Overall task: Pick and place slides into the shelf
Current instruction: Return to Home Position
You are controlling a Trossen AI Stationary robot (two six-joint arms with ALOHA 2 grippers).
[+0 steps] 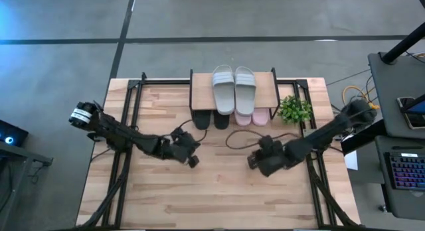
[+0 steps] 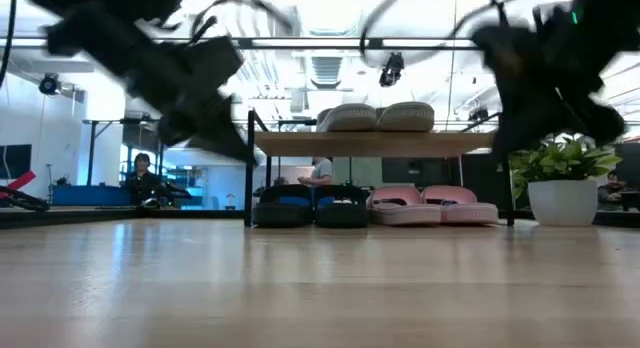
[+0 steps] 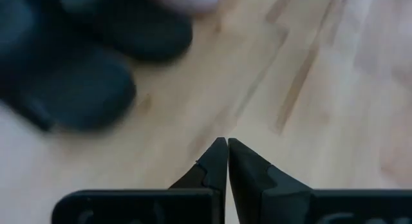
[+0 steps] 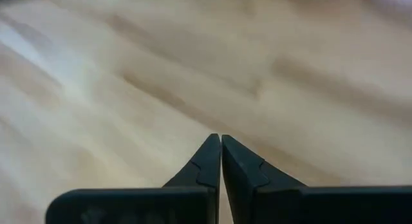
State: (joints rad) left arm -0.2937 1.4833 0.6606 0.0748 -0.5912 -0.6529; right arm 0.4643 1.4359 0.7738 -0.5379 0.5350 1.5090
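Observation:
The shelf stands at the table's far edge, its plank top on black legs. Two grey-green slides lie side by side on the plank, their heel ends overhanging its near edge. Below, two black slides and two pale pink slides rest on the table under the plank. My left gripper is shut and empty, held above the table in front of the shelf; its wrist view shows the black slides' ends. My right gripper, also shut and empty, hovers right of it.
A small green potted plant stands right of the shelf, shown also as a white-potted plant. A dark cable loops above the table near the pink slides. Bare wood lies along the table's near side. People sit in the room behind.

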